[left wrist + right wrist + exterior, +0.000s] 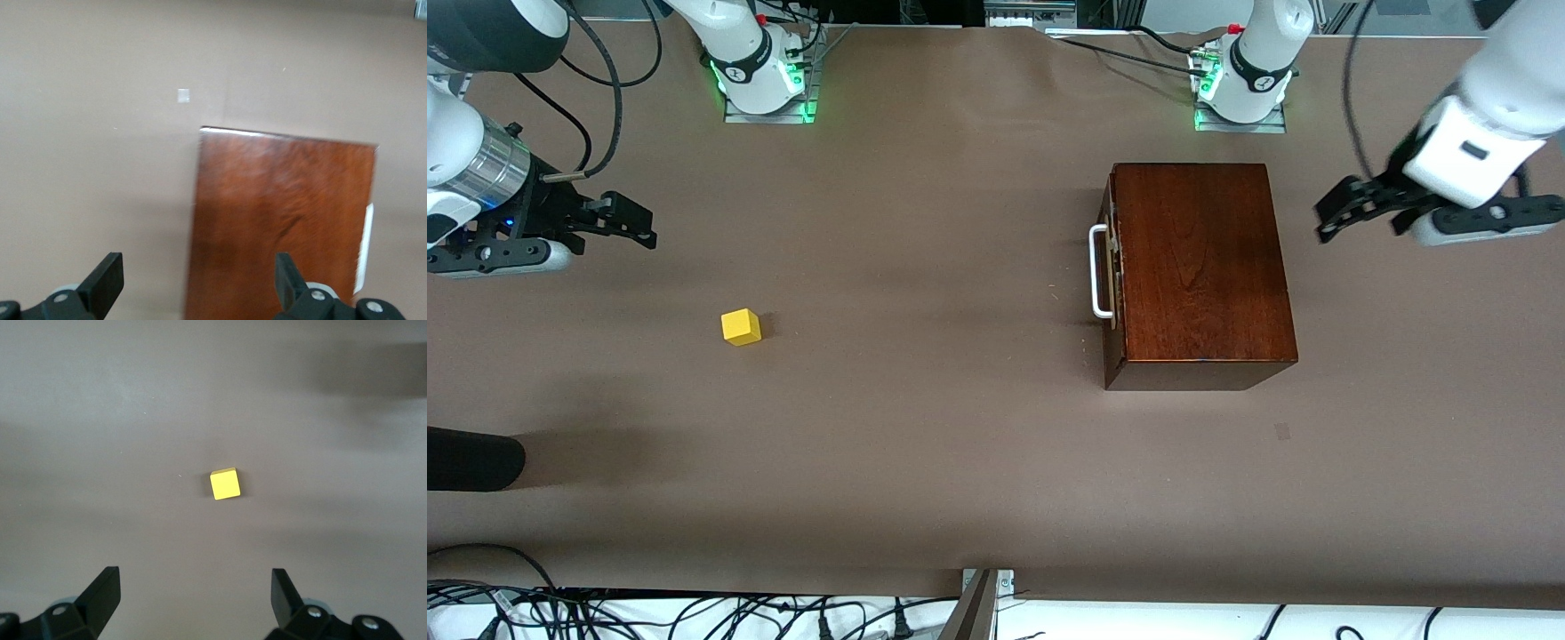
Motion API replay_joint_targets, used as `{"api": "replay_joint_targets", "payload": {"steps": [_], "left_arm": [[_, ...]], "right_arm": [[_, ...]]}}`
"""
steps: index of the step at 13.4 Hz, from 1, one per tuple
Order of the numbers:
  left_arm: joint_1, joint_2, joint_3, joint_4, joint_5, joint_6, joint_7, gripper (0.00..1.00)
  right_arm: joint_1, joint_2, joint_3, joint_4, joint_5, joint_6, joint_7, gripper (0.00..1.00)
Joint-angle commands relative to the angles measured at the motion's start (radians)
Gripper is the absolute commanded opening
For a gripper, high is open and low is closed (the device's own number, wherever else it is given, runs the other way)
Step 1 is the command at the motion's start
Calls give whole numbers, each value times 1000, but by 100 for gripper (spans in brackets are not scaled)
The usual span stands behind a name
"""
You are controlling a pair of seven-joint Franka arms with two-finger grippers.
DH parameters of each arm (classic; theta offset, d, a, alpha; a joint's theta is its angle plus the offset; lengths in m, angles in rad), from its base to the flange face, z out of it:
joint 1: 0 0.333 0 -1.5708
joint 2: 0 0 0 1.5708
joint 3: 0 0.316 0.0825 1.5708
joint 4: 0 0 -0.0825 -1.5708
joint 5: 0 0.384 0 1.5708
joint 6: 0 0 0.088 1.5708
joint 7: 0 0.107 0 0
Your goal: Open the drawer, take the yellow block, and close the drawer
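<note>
The dark reddish-brown wooden box point(1196, 267) stands toward the left arm's end of the table. Its drawer is shut, and the white bar handle point(1099, 271) faces the right arm's end. The yellow block point(741, 326) lies on the bare table toward the right arm's end, outside the drawer. My left gripper point(1327, 220) is open and empty, in the air beside the box on the side away from the handle. The left wrist view shows the box top point(280, 220) under the open left gripper point(197, 273). My right gripper point(645, 227) is open and empty. In the right wrist view, the block point(225, 485) lies ahead of it point(193, 590).
The two arm bases point(760, 71) point(1245, 80) stand at the table's edge farthest from the front camera. A dark rounded object point(471, 458) pokes in at the right arm's end. A small grey mark point(1281, 432) lies on the table nearer the camera than the box.
</note>
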State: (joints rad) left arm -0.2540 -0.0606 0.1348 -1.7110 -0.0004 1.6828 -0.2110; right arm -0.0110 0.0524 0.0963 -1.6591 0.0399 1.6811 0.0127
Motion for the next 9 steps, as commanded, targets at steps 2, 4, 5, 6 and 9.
{"api": "replay_joint_targets", "payload": {"steps": [2,4,5,6,9], "left_arm": [[9,-33,25,-19,-4,-35,125,100],[9,-33,22,-15,-4,-43,125,100],[9,-33,20,-13,-4,-43,125,100],[9,-33,20,-6,-4,-43,125,100],[9,-33,23,-1,-6,-58,124,100]], "right_arm": [[-21,-46,22,-33,-17,-1,27,100],[-21,-46,22,-36,-15,2,29,100],[-21,-46,22,-36,-15,2,29,100],[-21,-46,23,-36,-15,3,29,100],[-21,-45,23,-36,-15,5,29,100]]}}
